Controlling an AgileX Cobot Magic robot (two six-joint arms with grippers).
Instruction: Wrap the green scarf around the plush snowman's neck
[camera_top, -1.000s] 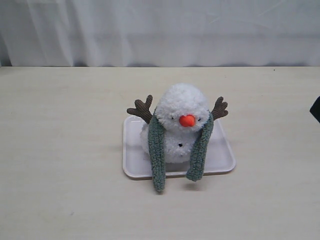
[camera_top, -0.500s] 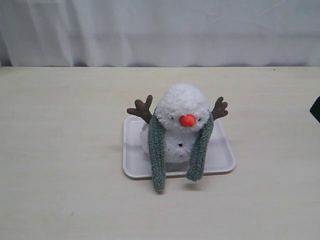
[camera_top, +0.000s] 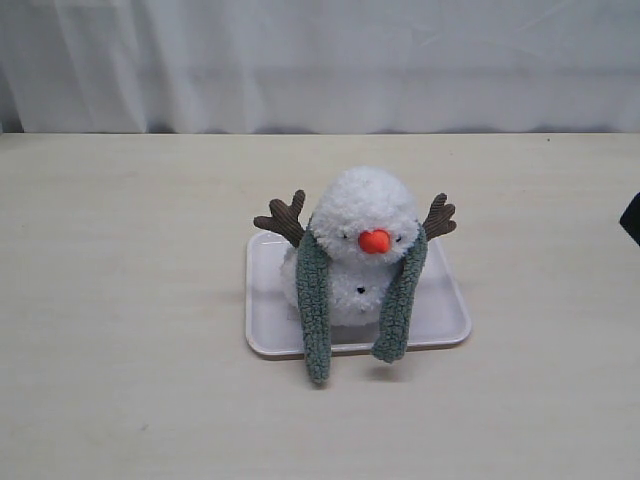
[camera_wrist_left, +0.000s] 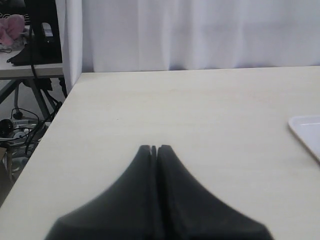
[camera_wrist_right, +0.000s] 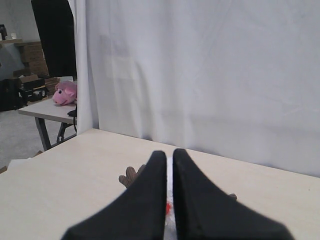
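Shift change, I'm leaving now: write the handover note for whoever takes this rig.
Left gripper: fingers shut, empty, over the pale table.
Right gripper: fingers shut, empty.
Fluffy white plush snowman sits on the white rectangular tray.
Fuzzy grey-green knitted scarf drapes around its neck, both ends hanging down the front, uncrossed.
Done: scarf draped. Left: perhaps crossing the ends; otherwise nothing obvious.

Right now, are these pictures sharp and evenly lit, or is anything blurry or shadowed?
Exterior view: soft, even light, no glare; the scarf casts only a faint shadow on the table. Left wrist view: the left fingers are a dark, blurred mass near the lens, the table behind clearer. Right wrist view: the right fingers are equally dark and soft-edged, hiding most of the snowman.
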